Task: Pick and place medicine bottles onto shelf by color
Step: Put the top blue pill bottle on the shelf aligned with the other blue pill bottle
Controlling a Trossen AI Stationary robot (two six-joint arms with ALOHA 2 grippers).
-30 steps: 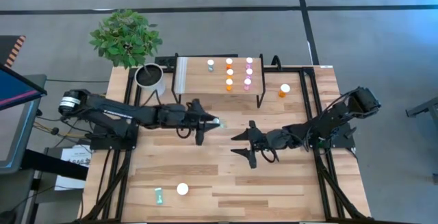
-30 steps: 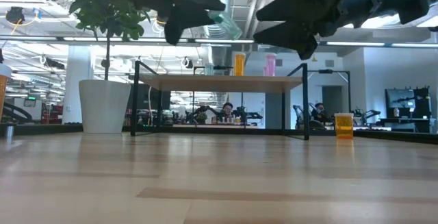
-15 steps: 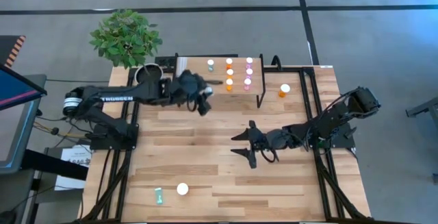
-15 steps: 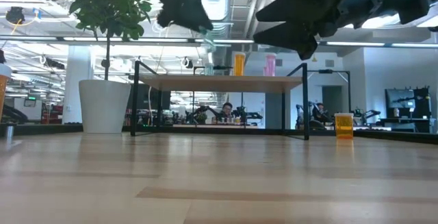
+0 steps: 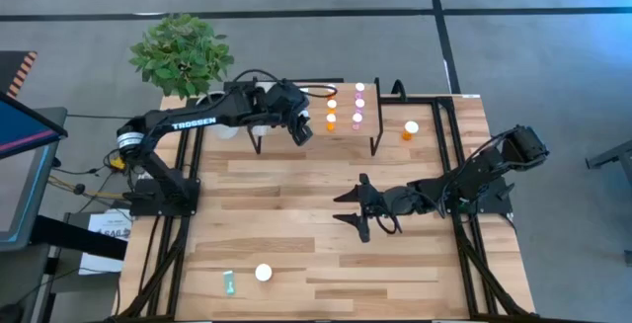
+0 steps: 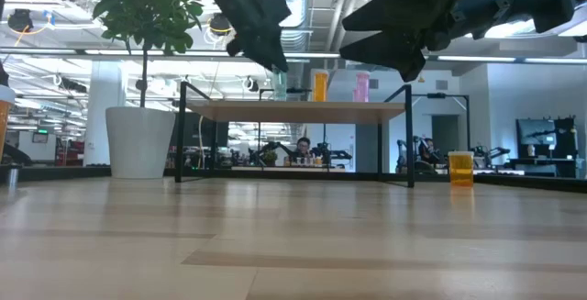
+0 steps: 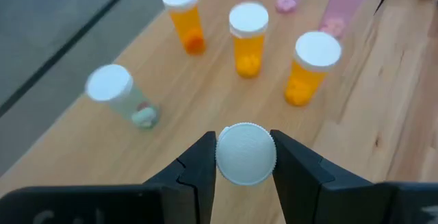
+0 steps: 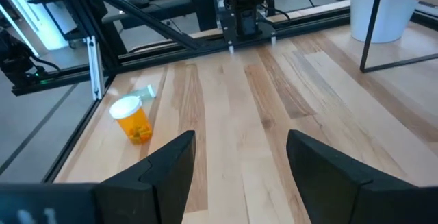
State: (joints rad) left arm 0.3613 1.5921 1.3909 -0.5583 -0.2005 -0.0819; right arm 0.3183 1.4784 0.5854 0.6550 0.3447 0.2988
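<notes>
The light-wood shelf (image 5: pixel 296 108) (image 6: pixel 293 110) stands at the table's far edge. On it, the left wrist view shows three orange bottles (image 7: pixel 248 35), pink bottles (image 7: pixel 340 5) and one teal bottle (image 7: pixel 120 101), all upright. My left gripper (image 5: pixel 299 130) (image 7: pixel 246 150) hangs over the shelf's near left part, shut on a white-capped bottle. My right gripper (image 5: pixel 348 214) (image 8: pixel 239 162) is open above the middle of the table. One orange bottle (image 5: pixel 410 128) (image 6: pixel 460 167) stands on the table right of the shelf. My left gripper pinches the bottle's white cap (image 7: pixel 246 153) between its two fingers (image 7: pixel 198 166), which come from above and point down at the shelf board. The cap hides the bottle's body. Whether its base touches the board, I cannot tell.
A white pot with a green plant (image 5: pixel 181 54) (image 6: pixel 139 139) stands left of the shelf, beside my left arm. Near the table's near edge stands an orange bottle (image 5: pixel 263 273) (image 8: pixel 132 118), with a teal bottle (image 5: pixel 229 282) (image 8: pixel 147 92) lying beside it. Black frame rails run along the table's sides.
My left gripper has carried its bottle from above the table's middle toward the far edge and over the shelf, tipping from level to pointing down. It has stayed shut on the bottle. My right arm has kept still.
</notes>
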